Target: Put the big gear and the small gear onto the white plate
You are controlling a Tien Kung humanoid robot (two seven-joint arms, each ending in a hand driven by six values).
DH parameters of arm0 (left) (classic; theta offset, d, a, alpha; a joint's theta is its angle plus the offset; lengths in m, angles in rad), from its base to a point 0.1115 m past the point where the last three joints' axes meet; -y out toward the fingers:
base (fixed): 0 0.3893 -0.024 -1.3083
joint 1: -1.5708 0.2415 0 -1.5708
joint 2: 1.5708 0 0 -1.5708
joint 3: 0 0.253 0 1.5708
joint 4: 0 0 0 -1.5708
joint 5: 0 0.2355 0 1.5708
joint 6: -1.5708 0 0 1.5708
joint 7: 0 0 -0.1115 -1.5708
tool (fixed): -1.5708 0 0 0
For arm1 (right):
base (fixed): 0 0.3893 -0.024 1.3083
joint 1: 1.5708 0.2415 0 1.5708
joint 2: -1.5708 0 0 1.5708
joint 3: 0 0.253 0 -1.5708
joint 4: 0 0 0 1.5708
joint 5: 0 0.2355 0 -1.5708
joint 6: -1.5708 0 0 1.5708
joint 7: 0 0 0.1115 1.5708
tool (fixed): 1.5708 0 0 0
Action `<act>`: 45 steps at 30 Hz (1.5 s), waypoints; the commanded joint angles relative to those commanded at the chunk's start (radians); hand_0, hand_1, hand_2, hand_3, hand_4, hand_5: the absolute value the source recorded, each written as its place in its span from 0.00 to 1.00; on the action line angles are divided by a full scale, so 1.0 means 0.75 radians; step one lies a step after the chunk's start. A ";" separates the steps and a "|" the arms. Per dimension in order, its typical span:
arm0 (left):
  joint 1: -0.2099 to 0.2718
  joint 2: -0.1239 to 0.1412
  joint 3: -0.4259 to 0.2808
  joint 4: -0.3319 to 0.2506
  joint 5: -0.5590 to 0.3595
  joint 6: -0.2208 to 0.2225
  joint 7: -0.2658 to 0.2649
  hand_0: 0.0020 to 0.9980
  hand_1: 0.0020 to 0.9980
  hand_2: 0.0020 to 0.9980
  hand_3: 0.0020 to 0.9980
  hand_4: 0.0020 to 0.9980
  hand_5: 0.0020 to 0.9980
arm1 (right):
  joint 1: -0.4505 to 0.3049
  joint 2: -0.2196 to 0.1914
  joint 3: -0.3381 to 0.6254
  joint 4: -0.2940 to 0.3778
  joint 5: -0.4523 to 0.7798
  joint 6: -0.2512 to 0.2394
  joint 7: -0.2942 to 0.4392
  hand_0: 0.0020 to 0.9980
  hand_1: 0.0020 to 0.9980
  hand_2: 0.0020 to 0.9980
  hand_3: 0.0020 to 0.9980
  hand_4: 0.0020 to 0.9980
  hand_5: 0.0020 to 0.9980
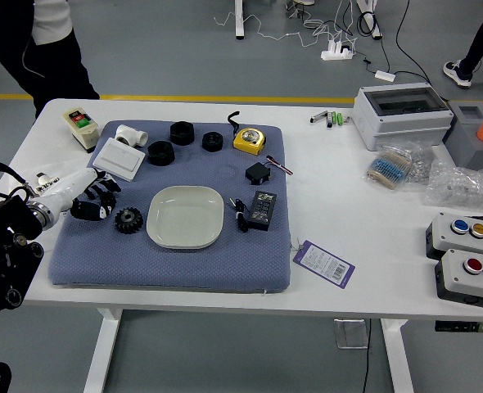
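Small gear seemingly in left hand

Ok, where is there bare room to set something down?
The table between the tag and button boxes is bare, as is the blue mat's strip nearest the robot, before the plate. Left of the plate is crowded: big gear, left robot hand.

Push-button boxes, a tape measure and a power strip suggest a lab

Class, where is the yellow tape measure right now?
In the head view, the yellow tape measure lies near the blue mat's far right corner, beside a black ring.
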 joint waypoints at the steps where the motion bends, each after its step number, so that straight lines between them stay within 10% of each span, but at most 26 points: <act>1: 0.001 0.000 -0.001 0.001 0.000 -0.001 0.000 0.39 0.47 0.52 0.54 0.46 0.00 | 0.000 0.000 0.000 0.000 0.000 0.000 0.000 0.67 0.69 0.74 0.56 0.79 0.68; 27: -0.002 0.008 0.004 -0.052 0.000 -0.006 -0.002 0.32 0.45 0.50 0.54 0.39 0.00 | 0.009 -0.005 0.013 -0.001 -0.007 -0.001 0.004 0.67 0.69 0.74 0.56 0.78 0.68; 45: 0.052 0.079 0.364 -0.590 0.000 -0.135 0.076 0.34 0.46 0.53 0.56 0.55 0.00 | 0.008 -0.003 0.007 -0.002 -0.009 0.004 0.001 0.67 0.69 0.73 0.56 0.79 0.68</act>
